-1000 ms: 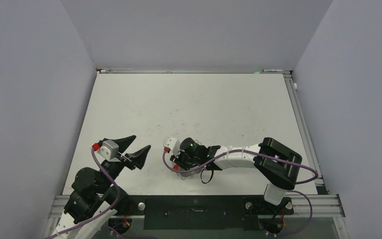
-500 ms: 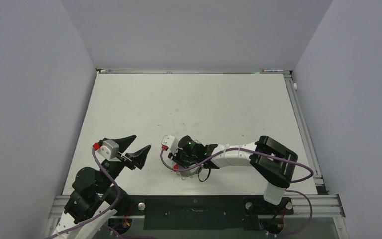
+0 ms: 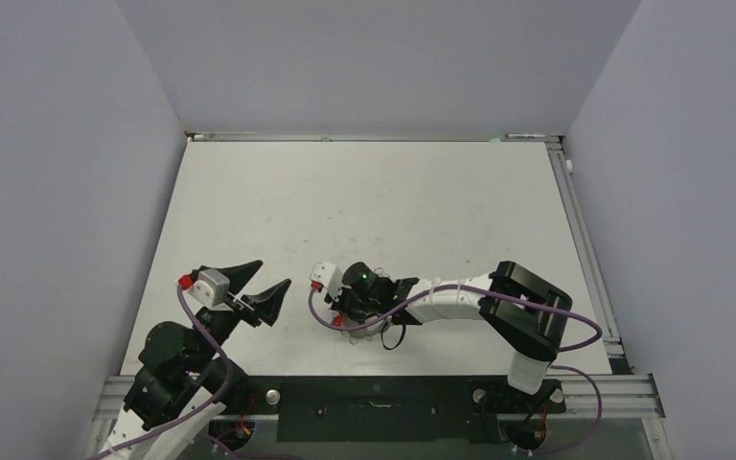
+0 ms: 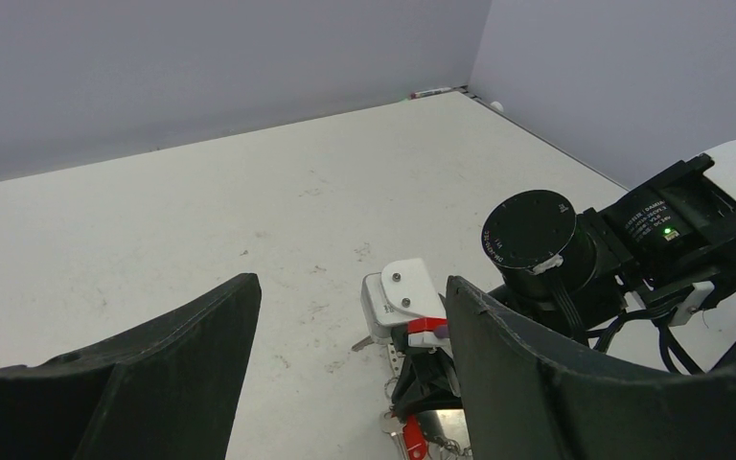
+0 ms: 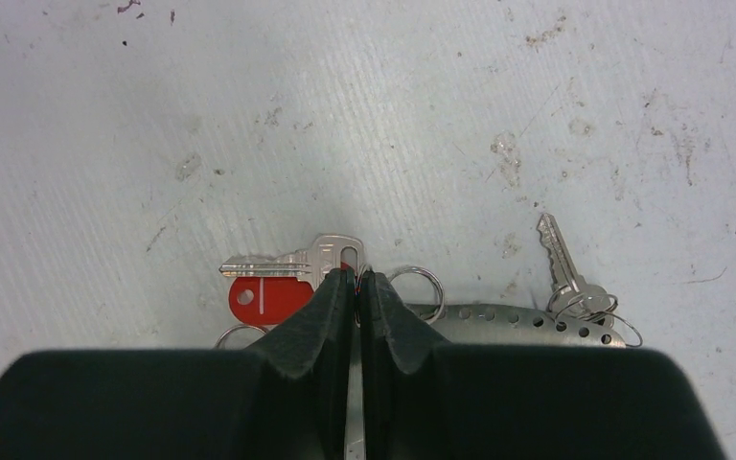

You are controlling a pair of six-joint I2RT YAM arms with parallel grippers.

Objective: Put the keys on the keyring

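- The keyring (image 5: 508,320) lies flat on the desk (image 3: 364,201), at the lower centre-right of the right wrist view. Only a pale strip of its rim with small holes shows. The rest is hidden behind the black fingers.
- Wire loops (image 5: 418,284) stand along that rim. A second key (image 5: 558,254) lies at its right end, head among the loops. Whether it is threaded on cannot be told.
- A silver key (image 5: 318,260) lies just left of centre, blade pointing left, over an oblong red tag (image 5: 266,295).
- The right tool (image 5: 356,278) is clenched, its tips meeting at the head of the silver key. Whether anything thin is nipped between them cannot be made out.
- In the top view the right wrist covers most of the keyring and the keys.
- The left tool (image 4: 350,287) is released, jaws wide apart, with nothing between them. It sits lower left in the top view, well apart from the keyring.
- A round black cap (image 4: 529,222) on the right wrist carries white print, too small to read. A green light (image 4: 668,230) glows on the housing beside it.
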